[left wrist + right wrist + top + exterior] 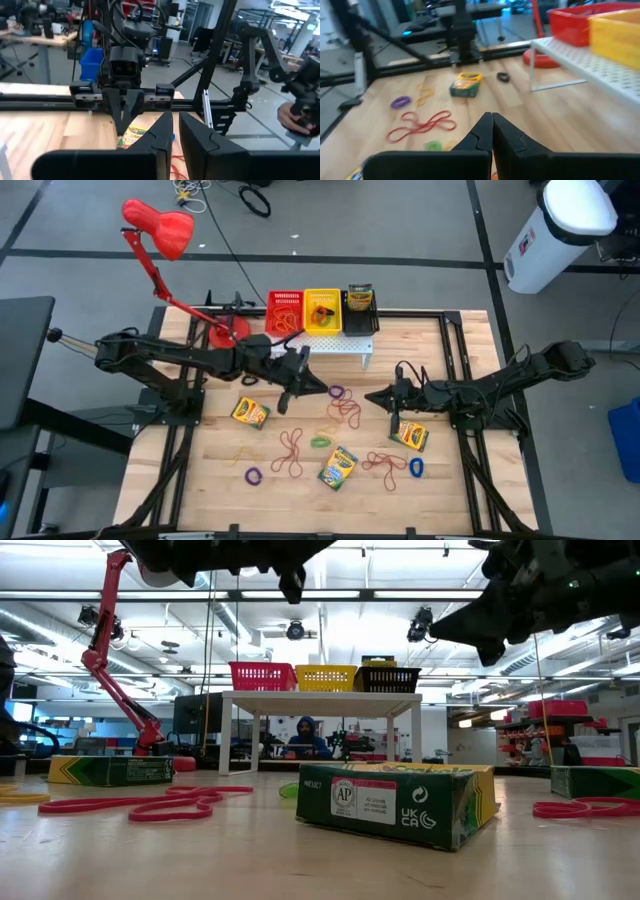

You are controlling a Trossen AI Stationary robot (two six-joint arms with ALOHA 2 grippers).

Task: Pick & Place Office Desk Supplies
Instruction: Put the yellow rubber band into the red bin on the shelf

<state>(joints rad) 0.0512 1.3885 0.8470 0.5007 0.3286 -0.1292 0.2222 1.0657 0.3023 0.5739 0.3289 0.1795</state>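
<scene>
Wooden planks make up the surface [470, 360], over which three yellow-and-green crayon boxes and many loose rubber bands are scattered. One crayon box [250, 413] is seen at the left side, another [339, 467] near the front edge, and a third [409, 435] at the right, just beside the right arm. Red rubber bands [291, 450] are spread between the first two boxes, more red ones [383, 464] near the third, and purple [253, 476], green [320, 442] and blue [416, 468] bands are dotted around them. At the back a white perforated rack [340, 344] carries a red basket [285, 311], a yellow basket [322, 310] and a dark one [360, 298]; a red desk lamp [157, 227] is placed at the back left.

The left gripper [305, 385] is held above the middle of the surface, its fingers [197, 142] slightly apart with nothing between them. The right gripper [375, 397] is held facing it from the right, its fingers [506, 134] pressed together and empty.
</scene>
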